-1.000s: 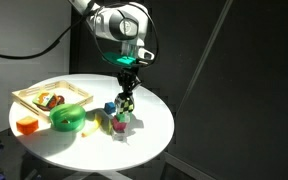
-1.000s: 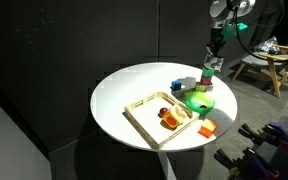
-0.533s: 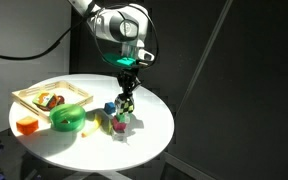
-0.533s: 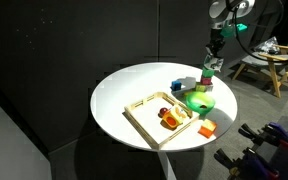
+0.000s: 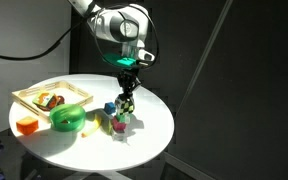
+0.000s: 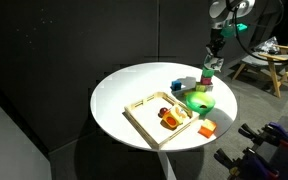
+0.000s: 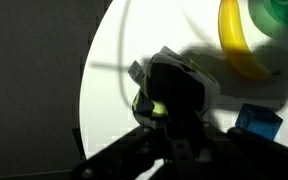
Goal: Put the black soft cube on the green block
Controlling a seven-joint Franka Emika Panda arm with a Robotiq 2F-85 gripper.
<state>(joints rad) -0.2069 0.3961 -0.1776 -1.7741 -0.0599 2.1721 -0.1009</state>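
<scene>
My gripper (image 5: 127, 93) is shut on the black soft cube (image 5: 125, 101), a dark chequered cube, and holds it just above a cluster of small blocks on the round white table (image 5: 149, 125). The green block (image 5: 117, 125) sits in that cluster, right below the cube and on top of a pink block (image 5: 126, 122). I cannot tell whether the cube touches it. In the wrist view the black soft cube (image 7: 174, 85) fills the space between the jaws of the gripper (image 7: 174, 112), one pale yellow-green square showing, and hides the green block. The gripper (image 6: 213, 60) also shows at the table's far edge.
A small blue cube (image 5: 110, 108) lies beside the cluster. A green bowl (image 5: 69, 118), a wooden tray (image 5: 29, 97) with food items and an orange block (image 5: 26, 124) take up the other half of the table. A yellow banana (image 7: 234, 45) lies by the bowl.
</scene>
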